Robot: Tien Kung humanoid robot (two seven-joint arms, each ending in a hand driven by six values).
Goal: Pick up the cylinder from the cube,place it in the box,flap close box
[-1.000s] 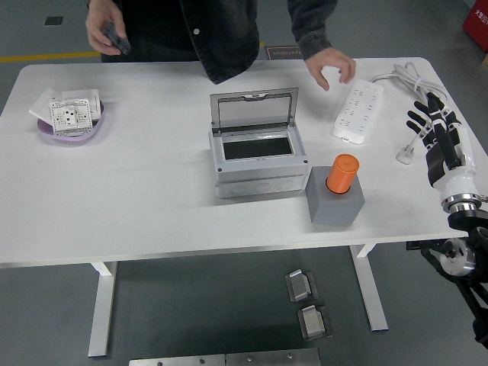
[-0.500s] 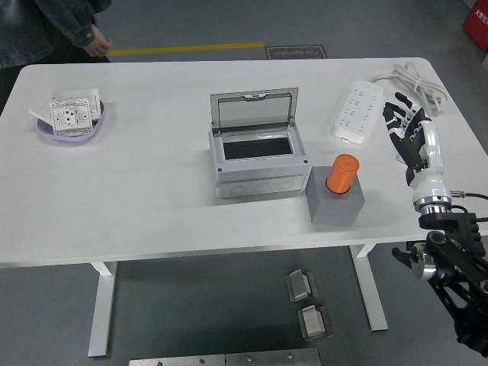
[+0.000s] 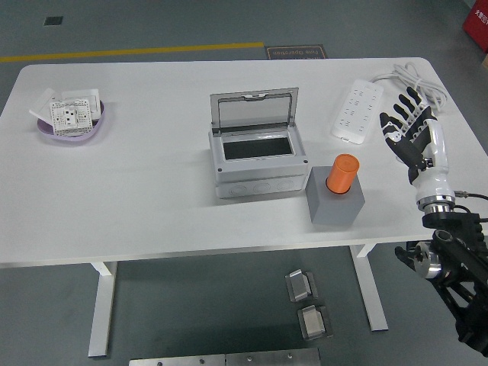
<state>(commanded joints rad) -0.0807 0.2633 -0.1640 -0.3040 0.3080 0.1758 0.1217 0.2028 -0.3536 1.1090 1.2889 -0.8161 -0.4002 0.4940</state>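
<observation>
An orange cylinder [image 3: 341, 173] stands upright on top of a grey cube [image 3: 335, 200] right of the table's middle. Just left of the cube sits a grey box [image 3: 258, 164] with its clear flap lid [image 3: 254, 111] raised upright at the back, its dark inside showing. My right hand [image 3: 409, 125] hovers over the table's right side, fingers spread and holding nothing, about a hand's width right of the cylinder. My left hand is out of view.
A white power strip [image 3: 357, 111] with its cable [image 3: 412, 79] lies at the back right, just left of my right hand. A purple dish [image 3: 71, 126] holding white socket parts sits at the far left. The table's near edge [image 3: 191, 255] runs across below the cube.
The person at the far side has left the view. My right hand moved in from the table's right edge toward the power strip and cylinder, fingers still spread.
</observation>
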